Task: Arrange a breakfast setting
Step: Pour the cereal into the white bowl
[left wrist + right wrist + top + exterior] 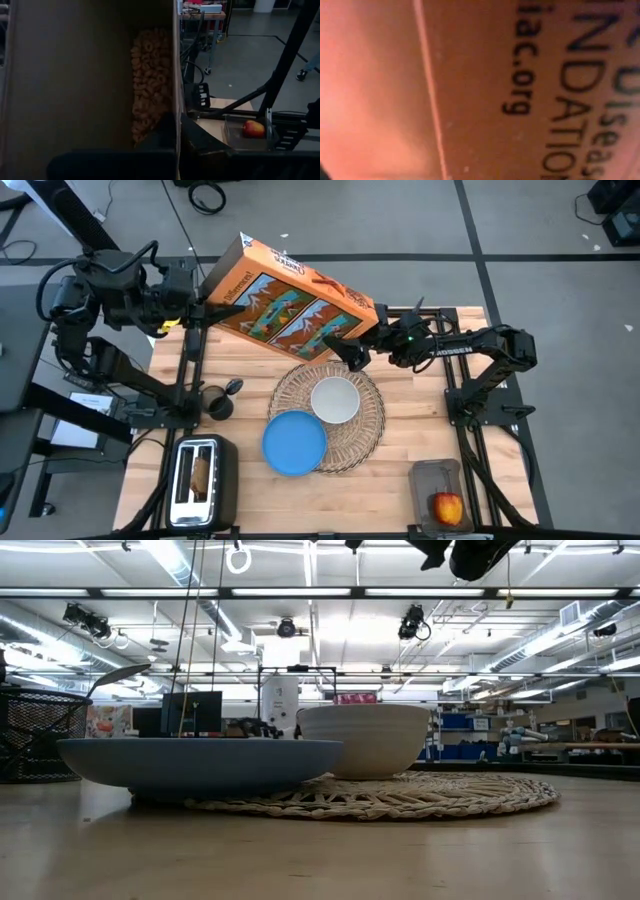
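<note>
I have the orange cereal box tilted in the air just behind the white bowl, left gripper clamped on its open end, right gripper jaws wide at its lower corner. I judge pouring comes next: tip the box over the bowl.

1 cereal box, 1 placemat, 1 bowl, 1 plate, 1 apple, 1 toaster, 1 cup.
</note>
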Motion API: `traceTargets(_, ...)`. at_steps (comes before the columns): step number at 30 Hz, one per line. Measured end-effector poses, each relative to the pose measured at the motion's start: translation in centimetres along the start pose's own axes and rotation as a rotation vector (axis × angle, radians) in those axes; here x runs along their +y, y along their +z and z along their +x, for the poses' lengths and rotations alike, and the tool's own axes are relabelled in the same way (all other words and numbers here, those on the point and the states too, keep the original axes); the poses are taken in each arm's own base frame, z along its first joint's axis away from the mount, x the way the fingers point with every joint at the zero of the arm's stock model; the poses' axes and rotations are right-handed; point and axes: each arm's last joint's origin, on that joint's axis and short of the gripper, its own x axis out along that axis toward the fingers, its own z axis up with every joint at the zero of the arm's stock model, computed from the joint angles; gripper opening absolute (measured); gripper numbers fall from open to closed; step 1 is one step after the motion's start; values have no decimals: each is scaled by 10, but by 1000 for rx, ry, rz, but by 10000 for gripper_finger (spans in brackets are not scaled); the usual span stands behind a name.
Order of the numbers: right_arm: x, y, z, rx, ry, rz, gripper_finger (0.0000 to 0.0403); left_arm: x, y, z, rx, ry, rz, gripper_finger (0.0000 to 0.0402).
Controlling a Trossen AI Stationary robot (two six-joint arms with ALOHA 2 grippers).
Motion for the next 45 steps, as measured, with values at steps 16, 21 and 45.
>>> traceTargets(16,0,-2,0,14,-2,-32,264,1,2,-4,-24,-2,-39,120)
traceTargets(21,1,-2,0,18,45,22,264,4,4,-28,-84,-32,-77,197)
traceTargets(45,6,43,-102,75,14,178,263,13,7,-67,-196,-9,-123,229)
